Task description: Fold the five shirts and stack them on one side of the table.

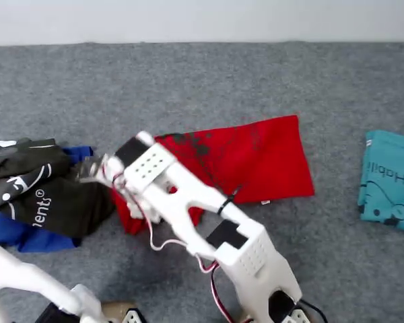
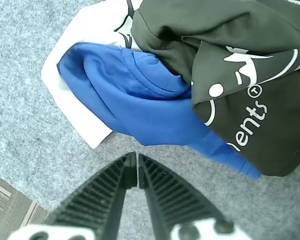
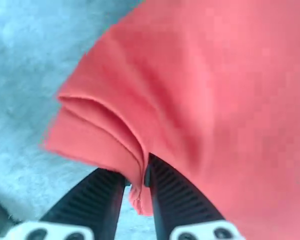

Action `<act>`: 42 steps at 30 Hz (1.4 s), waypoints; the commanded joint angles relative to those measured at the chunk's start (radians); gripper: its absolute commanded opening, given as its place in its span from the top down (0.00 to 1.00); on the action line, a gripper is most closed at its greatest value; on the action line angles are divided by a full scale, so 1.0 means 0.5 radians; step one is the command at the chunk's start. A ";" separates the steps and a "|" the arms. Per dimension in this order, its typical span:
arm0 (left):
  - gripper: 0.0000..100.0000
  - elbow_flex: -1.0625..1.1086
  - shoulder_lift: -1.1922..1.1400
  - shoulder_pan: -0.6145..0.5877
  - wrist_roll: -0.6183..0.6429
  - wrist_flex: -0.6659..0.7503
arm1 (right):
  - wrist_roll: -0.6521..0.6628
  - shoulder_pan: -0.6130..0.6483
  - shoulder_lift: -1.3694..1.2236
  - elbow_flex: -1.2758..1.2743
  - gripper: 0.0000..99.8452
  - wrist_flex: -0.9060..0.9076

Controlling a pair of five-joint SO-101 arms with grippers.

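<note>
Right pincer [image 3: 137,175] pinches a fold of the red shirt [image 3: 215,100]; left pincer [image 2: 137,162] hangs closed and empty near the blue shirt [image 2: 140,110].

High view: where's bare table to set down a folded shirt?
Bare: the far strip of table behind everything, and the gap between red shirt and teal shirt. Crowded: left, where the shirt pile nears the red shirt and the right pincer.

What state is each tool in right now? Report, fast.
Left tool: closed, holding nothing.
Right tool: closed on a fold of the red shirt.
</note>
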State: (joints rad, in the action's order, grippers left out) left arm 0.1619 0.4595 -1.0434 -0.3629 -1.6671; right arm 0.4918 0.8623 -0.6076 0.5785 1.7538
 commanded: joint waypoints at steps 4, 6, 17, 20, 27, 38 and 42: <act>0.99 -0.011 0.061 0.006 -0.049 0.043 | 0.021 -0.183 0.106 0.203 0.99 0.038; 0.99 -0.011 0.061 0.006 -0.049 0.043 | 0.021 -0.207 0.078 0.203 0.99 0.014; 0.99 -0.011 0.061 0.003 -0.052 0.043 | 0.025 -0.376 0.038 0.203 0.99 -0.253; 0.99 -0.008 0.061 0.003 -0.052 0.043 | 0.025 -0.425 0.008 0.203 0.99 -0.342; 0.99 -0.008 0.061 0.003 -0.052 0.043 | 0.025 -0.440 -0.158 0.206 0.99 -0.376; 0.99 -0.008 0.061 0.003 -0.052 0.043 | 0.018 -0.198 0.023 0.153 0.99 0.091; 0.99 -0.008 0.052 0.006 -0.052 0.043 | 0.009 -0.041 0.121 0.031 0.99 0.081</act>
State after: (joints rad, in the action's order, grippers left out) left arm 0.1619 0.4595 -1.0434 -0.3767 -1.6671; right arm 0.4964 0.7841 -0.6368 0.6030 1.7538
